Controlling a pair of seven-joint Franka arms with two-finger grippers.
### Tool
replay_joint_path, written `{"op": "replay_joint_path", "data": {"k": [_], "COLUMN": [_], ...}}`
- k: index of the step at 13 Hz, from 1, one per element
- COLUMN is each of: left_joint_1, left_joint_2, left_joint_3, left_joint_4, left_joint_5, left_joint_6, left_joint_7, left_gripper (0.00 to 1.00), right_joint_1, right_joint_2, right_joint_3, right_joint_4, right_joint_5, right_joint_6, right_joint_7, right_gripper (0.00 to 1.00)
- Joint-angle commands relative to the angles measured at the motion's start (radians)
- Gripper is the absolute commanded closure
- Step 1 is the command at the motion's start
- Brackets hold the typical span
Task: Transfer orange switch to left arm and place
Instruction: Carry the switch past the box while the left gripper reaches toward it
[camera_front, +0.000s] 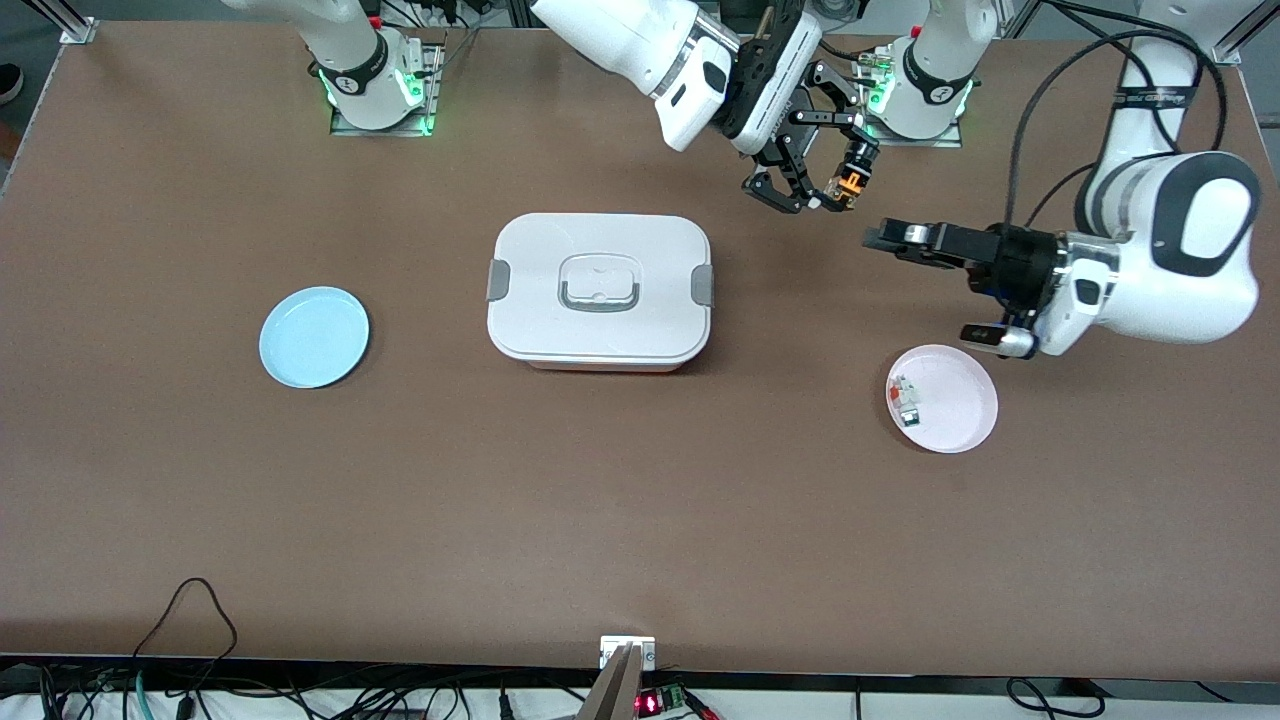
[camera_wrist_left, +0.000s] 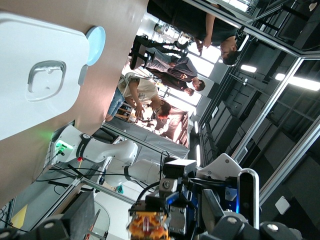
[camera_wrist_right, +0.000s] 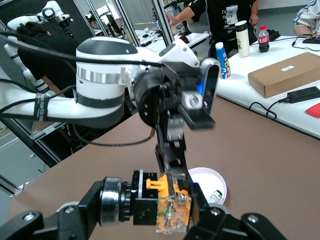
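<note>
The right gripper (camera_front: 812, 178) is up over the desk (camera_front: 640, 520) near the left arm's base, and it pinches the orange switch (camera_front: 851, 180) between its fingers. The left gripper (camera_front: 885, 240) hangs in the air just beside the switch, over the bare desk, and it stands wide open. The white box (camera_front: 600, 290) sits on the desk well apart from both grippers, toward the right arm's end, and a pink plate (camera_front: 960, 400) lies under the left arm.
</note>
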Motion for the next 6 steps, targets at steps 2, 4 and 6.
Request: {"op": "replay_joint_path", "data": {"k": [2, 4, 6], "left_joint_1": [0.006, 0.008, 0.011], "left_joint_2": [-0.051, -0.053, -0.053], "left_joint_3": [-0.022, -0.02, -0.022], "left_joint_4": [-0.044, -0.048, -0.056], "left_joint_5": [-0.026, -0.026, -0.026], "left_joint_6": [0.0, -0.04, -0.052], "left_joint_7": [0.01, 0.01, 0.01], "left_gripper": [0.07, 0.07, 0.09], "right_joint_1": [0.02, 0.02, 0.022], "right_joint_2": [0.022, 0.024, 0.024], "right_joint_3": [-0.013, -0.011, -0.011], "right_joint_4": [0.034, 0.034, 0.034], "right_joint_5": [0.02, 0.02, 0.02], "right_joint_6": [0.024, 0.024, 0.024], "right_joint_7": [0.009, 0.009, 0.009], "right_gripper": [0.99, 0.99, 0.99]}}
